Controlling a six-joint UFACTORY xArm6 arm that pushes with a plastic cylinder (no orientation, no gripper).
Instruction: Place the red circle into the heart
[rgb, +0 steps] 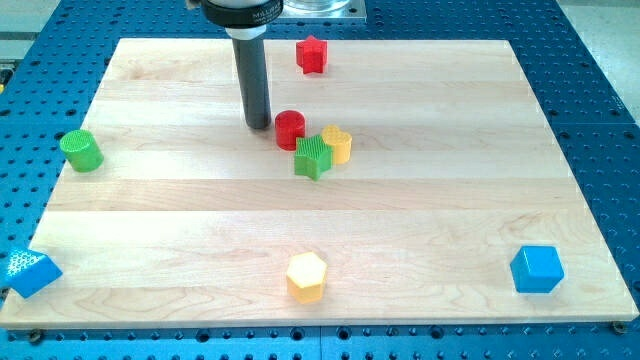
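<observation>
A tight knot near the board's (150, 230) centre — red circle (290, 129), green star (313, 157), yellow heart (338, 144) touching — blocks passage there. My tip (258, 124) stands just left. Wide lanes run open toward both side edges.

Red circle (290, 129) upright, near yellow heart (340, 144), apart.

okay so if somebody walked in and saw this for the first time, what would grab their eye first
Probably the dark rod coming down from the view's top, my tip resting on the wooden board just left of the red circle. Right beside that sits a tight cluster: the red circle, a green star and the yellow heart behind the star. The other blocks lie scattered far out toward the board's edges.
</observation>
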